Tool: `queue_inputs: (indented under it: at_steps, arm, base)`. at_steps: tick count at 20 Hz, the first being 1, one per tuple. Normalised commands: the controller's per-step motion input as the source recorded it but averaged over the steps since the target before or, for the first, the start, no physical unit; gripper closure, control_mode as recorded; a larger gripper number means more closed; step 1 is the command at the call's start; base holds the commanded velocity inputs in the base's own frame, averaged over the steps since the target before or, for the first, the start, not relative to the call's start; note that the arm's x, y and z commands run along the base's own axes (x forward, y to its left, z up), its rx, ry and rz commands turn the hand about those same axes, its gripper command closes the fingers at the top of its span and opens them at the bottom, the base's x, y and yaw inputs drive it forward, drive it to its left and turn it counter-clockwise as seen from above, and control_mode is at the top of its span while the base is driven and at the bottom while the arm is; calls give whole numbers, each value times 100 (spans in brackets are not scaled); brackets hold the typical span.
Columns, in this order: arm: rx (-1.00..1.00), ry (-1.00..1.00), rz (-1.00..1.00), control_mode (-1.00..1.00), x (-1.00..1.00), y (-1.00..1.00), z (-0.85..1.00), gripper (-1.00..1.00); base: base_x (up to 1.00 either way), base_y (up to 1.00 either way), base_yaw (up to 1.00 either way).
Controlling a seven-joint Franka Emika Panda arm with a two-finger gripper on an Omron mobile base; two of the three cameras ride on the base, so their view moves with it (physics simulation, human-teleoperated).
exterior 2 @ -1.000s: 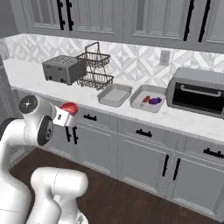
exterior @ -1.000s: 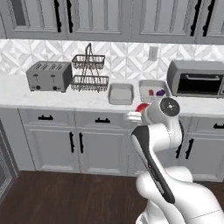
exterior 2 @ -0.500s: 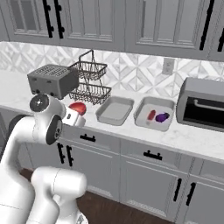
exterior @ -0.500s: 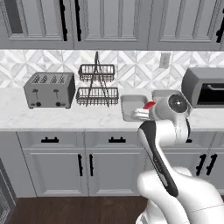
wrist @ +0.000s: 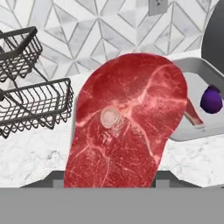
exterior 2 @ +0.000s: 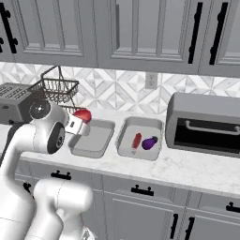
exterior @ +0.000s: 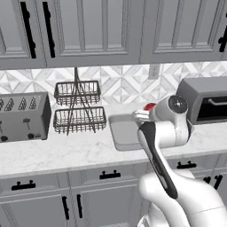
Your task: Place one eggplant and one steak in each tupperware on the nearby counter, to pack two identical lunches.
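Above the empty left tupperware point(exterior 2: 93, 139), gripper point(exterior 2: 78, 123) half-closed on a steak point(wrist: 127, 127); the right tupperware point(exterior 2: 140, 146) already holds steak and eggplant point(exterior 2: 149, 142). Next, likely: lower and release.

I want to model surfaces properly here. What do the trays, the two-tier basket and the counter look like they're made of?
Trays: matte grey, plastic or metal, no gloss showing. Basket: thin dark wire mesh, likely metal. Counter: white with faint grey veins, marble-look stone, smooth.
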Motion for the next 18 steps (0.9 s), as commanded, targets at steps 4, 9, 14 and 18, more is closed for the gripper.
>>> queue_inputs:
  at_steps: [4,9,14,18]
  arm:
    - [-2,8,-3,-100,32,16,-29,100]
    - [-4,27,-5,-100,87,26,-88,100]
    - [0,6,-3,-100,92,11,-63,100]
    - [0,0,-1,-100,96,7,-61,100]
  base:
    - [25,13,-4]
    - [0,0,0]
    - [0,0,0]
    - [0,0,0]
